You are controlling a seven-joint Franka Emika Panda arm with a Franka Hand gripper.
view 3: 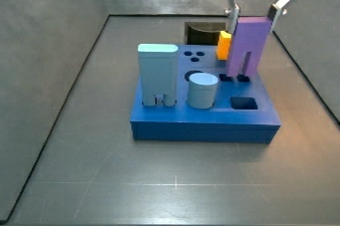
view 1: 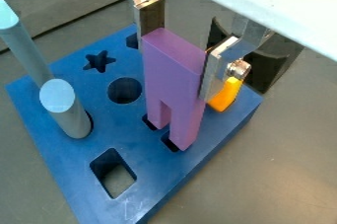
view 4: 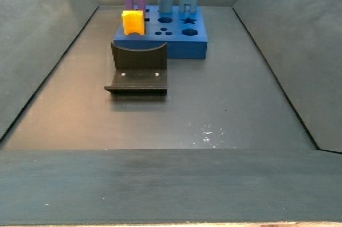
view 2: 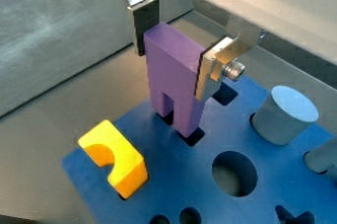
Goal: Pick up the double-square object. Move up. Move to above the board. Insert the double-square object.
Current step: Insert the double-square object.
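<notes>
here the double-square object (view 1: 175, 80) stands on the board (view 1: 66, 164), its two square prongs entering the paired dark holes near the board's edge, while the gripper (view 1: 184, 40) sits over its upper part. in both wrist views the silver fingers (view 2: 141, 13) flank the purple block's two narrow end faces; they look close against it, but whether they are pressing or have just let go cannot be told from these views. the prongs appear at least partly seated, so the insertion looks nearly finished.

to do this step well, the block should go straight down, kept upright so both prongs slide in together; a tilt toward the yellow block (view 2: 113, 153) could jam one prong on the hole's rim. the fingers should part only once the block's shoulder rests on the board's top.

the object is a matte purple slab, tall and flat, with a slot cut up from its base dividing two square legs. in a side view it (view 3: 249, 44) rises at the board's back, beyond the pale cylinder (view 3: 202, 89) and diagonally across from the light-blue block (view 3: 157, 71). the fixture (view 4: 138, 67) stands on the floor just beside the board.
</notes>
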